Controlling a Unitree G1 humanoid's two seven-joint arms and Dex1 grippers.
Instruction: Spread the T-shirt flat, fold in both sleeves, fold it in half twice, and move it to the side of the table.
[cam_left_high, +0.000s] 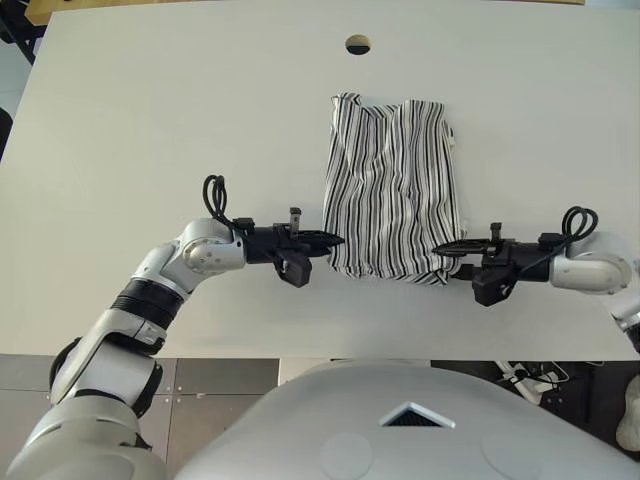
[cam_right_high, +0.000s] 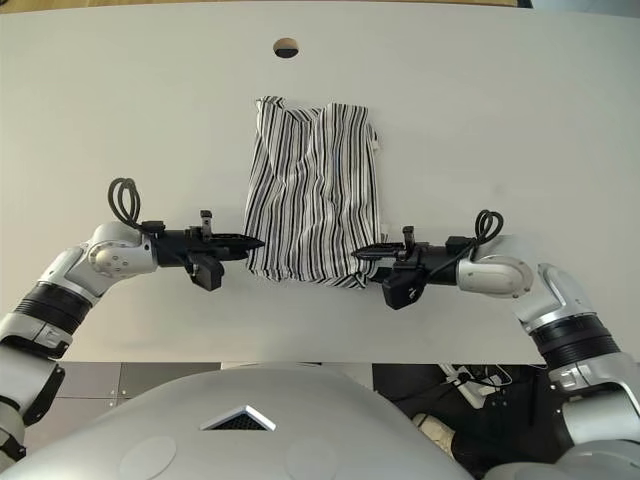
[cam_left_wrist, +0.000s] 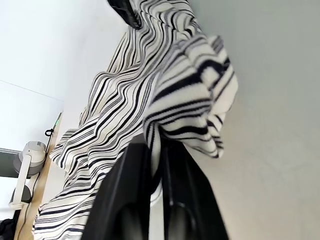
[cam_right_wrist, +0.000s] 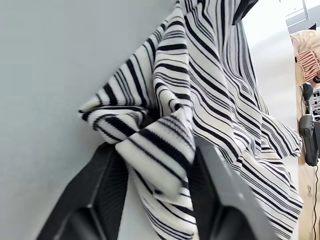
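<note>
A black-and-white striped T-shirt (cam_left_high: 392, 185) lies in a folded rectangle on the white table (cam_left_high: 150, 150), its near edge toward me. My left gripper (cam_left_high: 335, 240) is shut on the near left corner of the T-shirt (cam_left_wrist: 165, 105). At the near right corner, the right gripper (cam_left_high: 440, 246) is closing on bunched fabric of the T-shirt (cam_right_wrist: 200, 100). Both arms reach in from the sides, low over the tabletop. The black fingers (cam_left_wrist: 137, 200) pinch a fold of cloth, and the right fingers (cam_right_wrist: 215, 195) are closing on a rolled hem.
A round cable hole (cam_left_high: 357, 44) sits in the table behind the shirt. Wide bare tabletop lies to the left and right of the cloth. The table's near edge (cam_left_high: 300, 356) runs just under both arms.
</note>
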